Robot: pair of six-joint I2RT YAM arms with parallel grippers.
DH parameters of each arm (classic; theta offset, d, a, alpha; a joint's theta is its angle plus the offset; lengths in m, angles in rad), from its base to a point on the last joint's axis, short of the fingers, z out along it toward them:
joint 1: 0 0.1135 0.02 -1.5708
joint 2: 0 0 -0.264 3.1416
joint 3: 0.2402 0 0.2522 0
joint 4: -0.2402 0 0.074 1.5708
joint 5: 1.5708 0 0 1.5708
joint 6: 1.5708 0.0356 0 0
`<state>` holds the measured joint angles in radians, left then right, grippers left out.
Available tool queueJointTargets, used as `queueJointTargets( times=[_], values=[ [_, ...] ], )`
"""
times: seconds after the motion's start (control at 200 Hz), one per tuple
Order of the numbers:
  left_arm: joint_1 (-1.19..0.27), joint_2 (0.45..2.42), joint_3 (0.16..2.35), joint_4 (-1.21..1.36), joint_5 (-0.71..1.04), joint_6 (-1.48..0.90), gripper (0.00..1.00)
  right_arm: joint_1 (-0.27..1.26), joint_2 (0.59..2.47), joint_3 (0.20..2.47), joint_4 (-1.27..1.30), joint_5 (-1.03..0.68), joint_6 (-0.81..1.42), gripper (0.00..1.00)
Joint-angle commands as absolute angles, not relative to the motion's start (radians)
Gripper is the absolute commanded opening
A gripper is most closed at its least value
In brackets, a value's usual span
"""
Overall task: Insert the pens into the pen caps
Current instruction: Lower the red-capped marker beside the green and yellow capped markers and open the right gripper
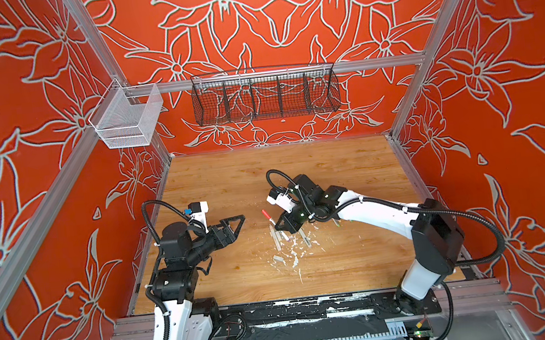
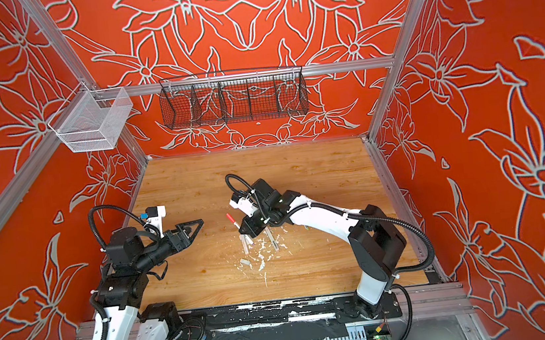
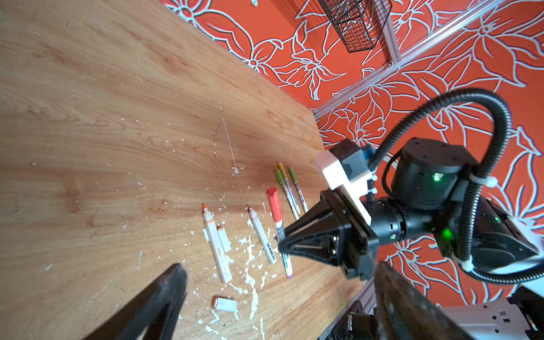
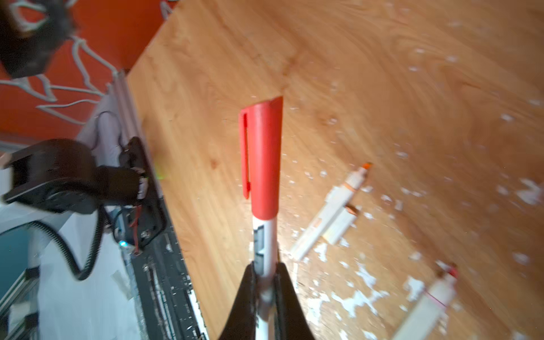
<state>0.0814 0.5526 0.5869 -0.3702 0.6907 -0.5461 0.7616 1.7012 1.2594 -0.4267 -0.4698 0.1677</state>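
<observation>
The right gripper [image 4: 265,275] has its fingers clamped on the white barrel of the red-capped pen [image 4: 262,159]. It appears lifted off the counter [image 4: 353,59], with the cap pointing away from the wrist. The left gripper [image 1: 237,229] stands well apart near the counter's left edge, its fingers spread wide and empty.

We judge this pen capped, so the step in hand is laying it down. We would lower it until the barrel lies nearly flat, choosing a bare patch away from the two uncapped pens [image 3: 216,247] and the loose grey cap [image 3: 225,304]. We would part the fingers only once it touches, so that it neither rolls nor knocks them.

The right wrist view shows the cap's rim sitting flush on the barrel, which is too small to judge in the top views. The left wrist view shows three pens with green and yellow caps [image 3: 290,188] lying side by side beyond the held pen. In both top views the right arm covers almost all of them.
</observation>
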Motion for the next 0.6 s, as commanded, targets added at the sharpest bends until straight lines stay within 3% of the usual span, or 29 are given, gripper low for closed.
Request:
queueJointTargets(
  times=[0.0,0.26,0.59],
  values=[
    [0.088,0.551,0.592,-0.382,0.681,-0.54,0.97,0.696,1.766,1.296,-0.577,-0.286,0.175,0.0],
    [0.088,0.559,0.591,-0.381,0.684,-0.546,0.97,0.577,1.869,1.3,-0.637,-0.088,0.161,0.0],
    [0.088,0.572,0.59,-0.376,0.683,-0.549,0.97,0.534,1.94,1.303,-0.709,0.109,0.172,0.0]
  ],
)
